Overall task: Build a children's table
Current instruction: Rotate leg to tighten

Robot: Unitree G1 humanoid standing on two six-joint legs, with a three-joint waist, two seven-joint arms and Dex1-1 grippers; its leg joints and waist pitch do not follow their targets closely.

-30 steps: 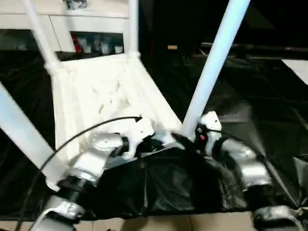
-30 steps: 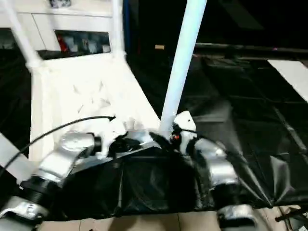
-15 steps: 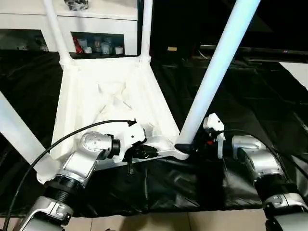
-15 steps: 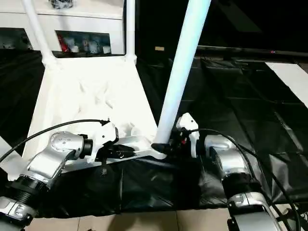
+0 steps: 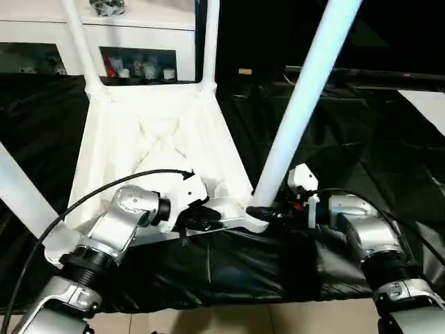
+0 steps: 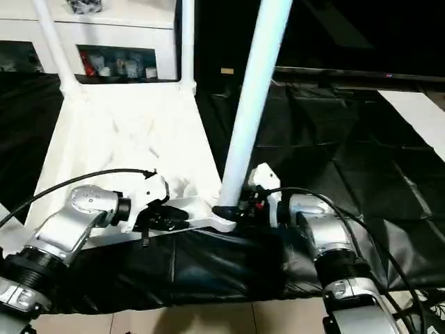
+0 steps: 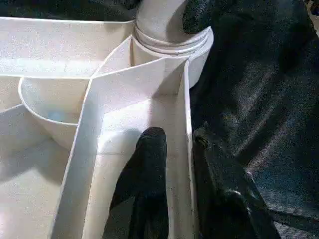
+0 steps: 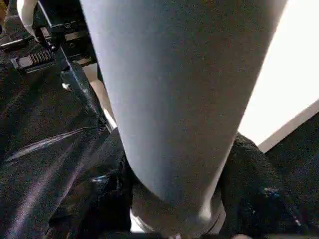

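The children's table lies upside down on black sheeting, its white ribbed underside (image 5: 153, 139) facing up with white tube legs standing in the corner sockets. My left gripper (image 5: 207, 221) is at the near rim. Its fingers (image 7: 147, 169) straddle the thin rim wall (image 7: 187, 99), slightly apart, the inner one clear of the wall. My right gripper (image 5: 268, 211) is at the near right corner socket (image 7: 169, 35). It is shut around the flared base of the leg (image 5: 306, 104), and its fingers (image 8: 254, 199) hug that leg (image 8: 184, 89) on both sides.
Two far legs (image 5: 80, 42) (image 5: 211, 38) and the near left leg (image 5: 21, 195) rise around my arms. A white cabinet (image 5: 139, 28) with glass doors stands behind the table. Crinkled black sheeting (image 5: 361, 139) covers the floor, with tiled floor at the near edge.
My right gripper's fingers have closed in around the near right leg's base. My left gripper's fingers have loosened on the rim wall. The camera has shifted and steadied.
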